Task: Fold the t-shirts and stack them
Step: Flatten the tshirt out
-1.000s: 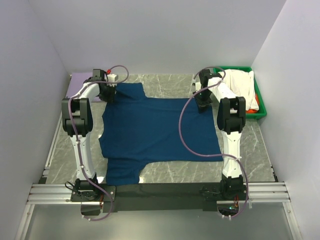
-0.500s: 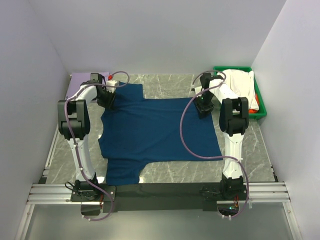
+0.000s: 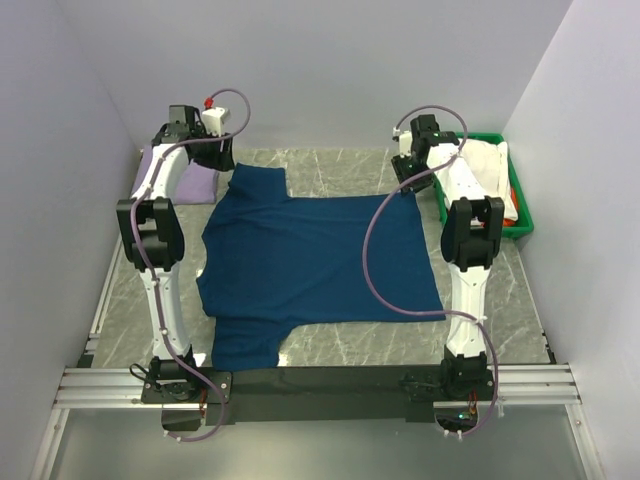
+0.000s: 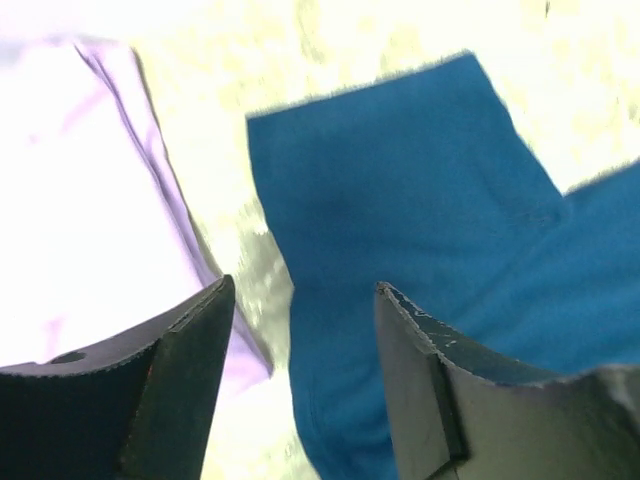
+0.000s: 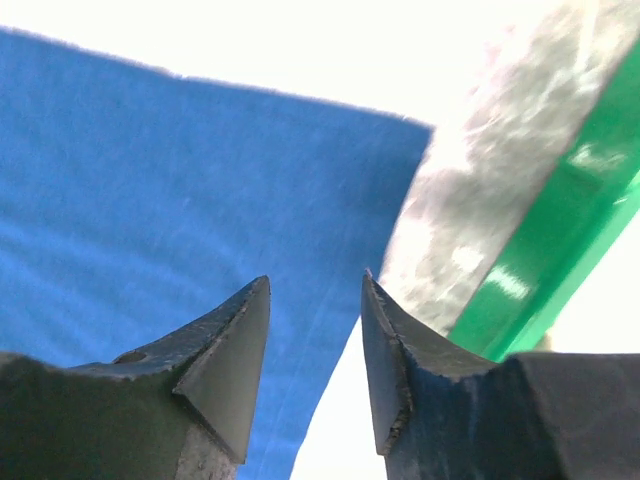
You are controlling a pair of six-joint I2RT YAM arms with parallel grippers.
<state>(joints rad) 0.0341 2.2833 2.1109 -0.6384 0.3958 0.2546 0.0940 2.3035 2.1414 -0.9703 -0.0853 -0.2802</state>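
Navy tee (image 3: 310,255) below end effectors (image 4: 302,285) (image 5: 315,278) (parted)

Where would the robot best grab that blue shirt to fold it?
Likely along the far edge of the navy t-shirt: the far sleeve under the left gripper and the far hem corner under the right gripper. It lies flat, so coming straight down and pinching those edges looks best.

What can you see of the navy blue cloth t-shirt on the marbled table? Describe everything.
The navy blue cloth t-shirt lies unfolded and spread flat on the grey marbled table, plain side up, with no print visible. Its sleeves point far-left and near-left, and its hem runs along the right. The left gripper and right gripper are open above its far corners, holding nothing.
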